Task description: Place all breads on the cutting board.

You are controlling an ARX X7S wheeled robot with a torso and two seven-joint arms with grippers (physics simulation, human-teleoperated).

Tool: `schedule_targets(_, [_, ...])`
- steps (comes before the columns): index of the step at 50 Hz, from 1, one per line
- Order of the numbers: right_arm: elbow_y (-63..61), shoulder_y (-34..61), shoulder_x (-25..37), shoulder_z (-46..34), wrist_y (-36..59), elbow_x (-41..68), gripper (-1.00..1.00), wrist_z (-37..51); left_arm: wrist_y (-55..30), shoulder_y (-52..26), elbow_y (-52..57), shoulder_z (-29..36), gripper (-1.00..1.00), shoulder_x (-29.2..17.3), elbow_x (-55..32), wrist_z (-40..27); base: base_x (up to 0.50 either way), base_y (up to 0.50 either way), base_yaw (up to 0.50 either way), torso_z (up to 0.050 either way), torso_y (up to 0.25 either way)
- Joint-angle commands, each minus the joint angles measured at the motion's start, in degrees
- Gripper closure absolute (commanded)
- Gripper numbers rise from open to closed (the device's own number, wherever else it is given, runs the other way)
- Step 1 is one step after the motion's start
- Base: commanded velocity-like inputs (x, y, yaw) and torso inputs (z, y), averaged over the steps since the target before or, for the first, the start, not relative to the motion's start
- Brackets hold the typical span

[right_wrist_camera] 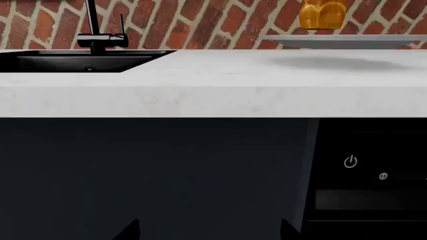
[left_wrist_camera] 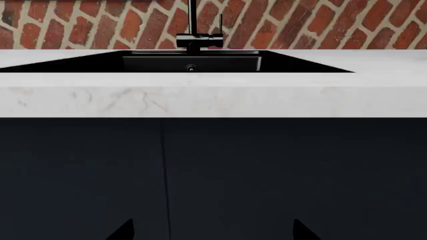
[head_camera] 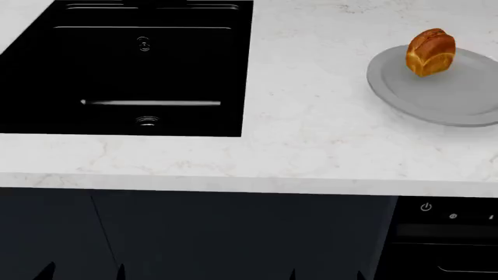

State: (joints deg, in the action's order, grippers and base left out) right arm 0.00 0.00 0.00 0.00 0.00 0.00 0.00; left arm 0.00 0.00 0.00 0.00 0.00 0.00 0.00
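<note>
Head view gives me one bread, a golden-orange mini loaf (head_camera: 430, 52), standing upright on a single round grey plate (head_camera: 435, 99) at the far right of the white marble counter (head_camera: 311, 134). I count one loaf, one plate, one black sink (head_camera: 125, 70) at the left; the bun and the cutting board are nowhere in my three views. The loaf sits near the plate's far rim, domed split top up. Its long axis I cannot judge with confidence; it looks about as tall as it is wide from here, with the split running roughly away from me and slightly leftward.

From the right wrist camera I see the same loaf (right_wrist_camera: 322, 14) at counter height, on the plate (right_wrist_camera: 347, 41), with brick wall (right_wrist_camera: 220, 22) behind and a black faucet (right_wrist_camera: 100, 35) beside the sink. One appliance panel with a power symbol (right_wrist_camera: 351, 161) shows below the counter.

Both arms hang low in front of the dark cabinets. Of my right gripper (right_wrist_camera: 210, 232) only two dark fingertips show, set wide apart with nothing between them. My left gripper (left_wrist_camera: 213, 232) shows the same: two tips, spread wide, holding nothing.
</note>
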Motion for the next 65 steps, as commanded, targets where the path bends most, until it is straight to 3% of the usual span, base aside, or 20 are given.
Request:
schedule_targets(1, [-0.66, -0.28, 1.13, -1.35, 0.36, 1.12, -1.0, 1.36, -0.47, 0.33, 0.82, 1.29, -1.0, -1.19, -1.18, -1.3, 0.0, 0.0, 0.0, 0.0, 0.0])
schedule_targets(13, [0.2, -0.1, 2.9, -3.37, -0.9, 3.28, -1.0, 3.12, 0.84, 0.5, 0.68, 3.47, -1.0, -3.06, -3.23, -2.92, 0.0, 0.0, 0.0, 0.0, 0.0])
schedule_targets(56, [-0.01, 0.03, 6.1, -7.37, -1.72, 4.97, -1.0, 7.03, 2.7, 0.67, 0.74, 7.0, -1.0, -6.18, -6.75, -5.53, 0.0, 0.0, 0.0, 0.05, 0.0])
schedule_targets(65, [0.24, 0.24, 6.59, -8.06, -1.64, 5.41, -1.0, 7.42, 3.36, 0.73, 0.77, 7.64, -1.0, -6.66, -6.8, -6.23, 0.0, -0.21, 0.0, 0.004, 0.0])
